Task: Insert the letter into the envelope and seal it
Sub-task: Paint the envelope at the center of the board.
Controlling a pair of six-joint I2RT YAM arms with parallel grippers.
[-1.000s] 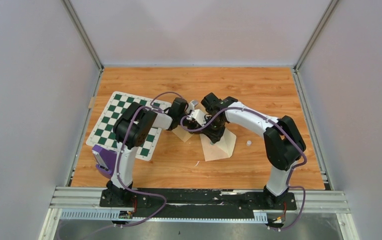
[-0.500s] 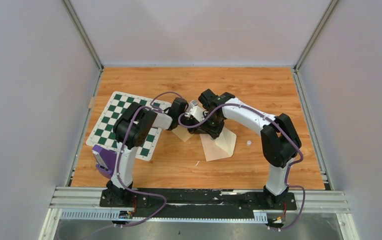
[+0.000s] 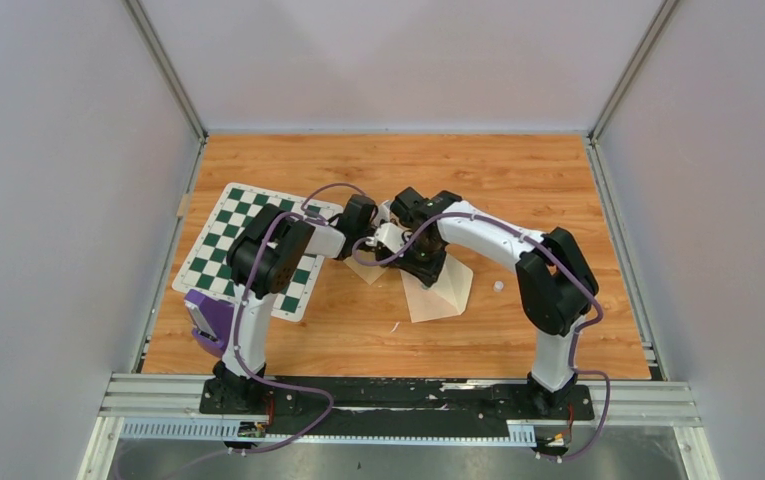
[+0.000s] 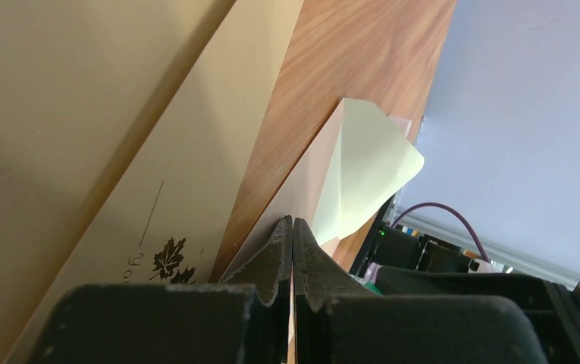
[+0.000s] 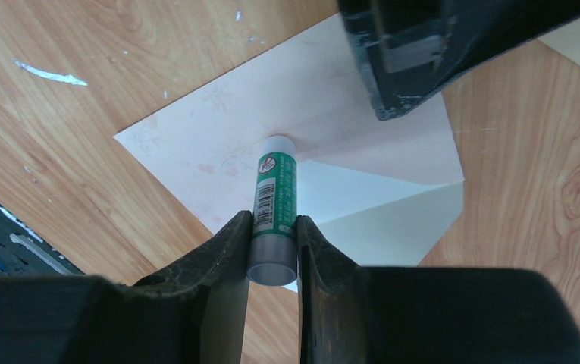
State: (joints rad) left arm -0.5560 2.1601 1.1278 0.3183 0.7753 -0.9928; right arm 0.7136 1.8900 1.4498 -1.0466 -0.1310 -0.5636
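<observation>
The cream envelope (image 3: 443,290) lies open on the wood table, its pale inner flaps (image 5: 377,205) showing. My right gripper (image 5: 273,227) is shut on a green glue stick (image 5: 275,197), whose white tip rests on the envelope's faintly printed paper (image 5: 195,144). My left gripper (image 4: 293,224) is shut on nothing, pressing on top of the envelope, with a curled pale flap (image 4: 370,159) just beyond its tips. In the right wrist view the left gripper's fingers (image 5: 423,53) sit at the paper's far edge. I cannot pick out the letter in any view.
A tan card with a dark leaf print (image 4: 120,152) lies beside the left gripper, and shows as a tan corner (image 3: 363,268) from above. A green checkered mat (image 3: 248,250) and a purple object (image 3: 208,315) sit at the left. A small white piece (image 3: 498,287) lies to the right of the envelope.
The right arm's wrist has shifted a little to the left, toward the left gripper, with the glue stick still in its grip. The left arm has not moved.
</observation>
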